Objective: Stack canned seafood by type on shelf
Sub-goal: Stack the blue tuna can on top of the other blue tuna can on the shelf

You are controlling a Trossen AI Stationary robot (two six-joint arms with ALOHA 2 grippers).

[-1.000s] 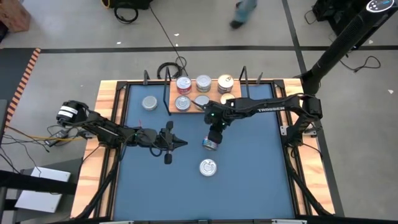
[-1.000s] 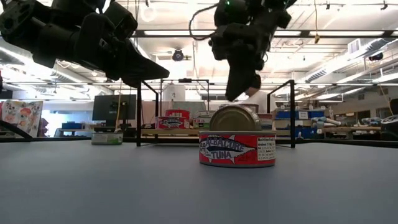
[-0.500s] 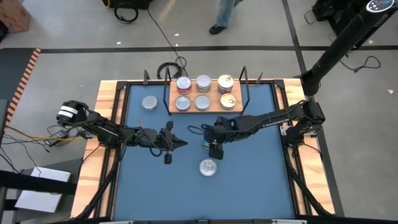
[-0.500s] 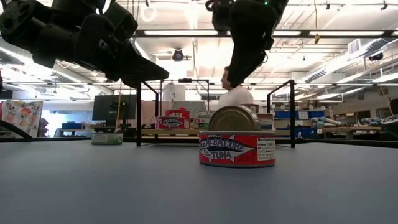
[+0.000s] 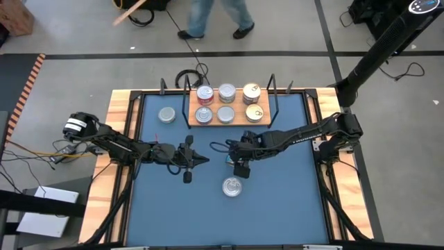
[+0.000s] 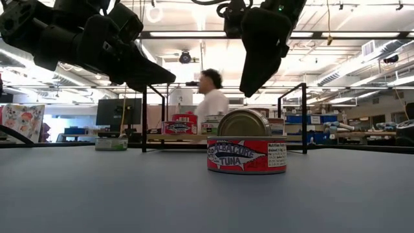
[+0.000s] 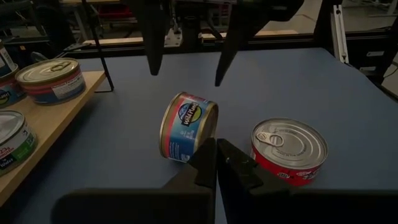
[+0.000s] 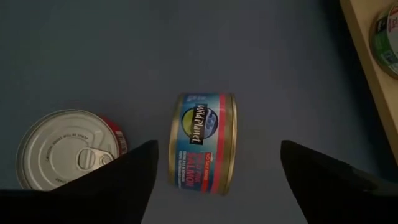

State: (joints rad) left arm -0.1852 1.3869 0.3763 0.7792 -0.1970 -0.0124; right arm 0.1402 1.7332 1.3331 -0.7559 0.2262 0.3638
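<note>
Salmon tin [image 8: 201, 142] on edge, lid hidden from every view

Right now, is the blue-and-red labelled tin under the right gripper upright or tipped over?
Tipped: the blue-and-red labelled tin rests on its curved side, gold lid facing sideways, below the open right gripper.

This is a robotics lab or workshop. The blue-topped table [image 5: 277, 208] with its wooden rim stands on a bare grey concrete floor [image 5: 62, 28] marked with black lines, and loose cables [image 5: 184, 42] trail across it. Beyond the grippers, the low view looks into a wide open hall with rows of strip lights [image 6: 362, 61] on the ceiling, benches and a monitor [image 6: 110, 111]. A person [image 6: 210, 97] walks past behind the table.
</note>
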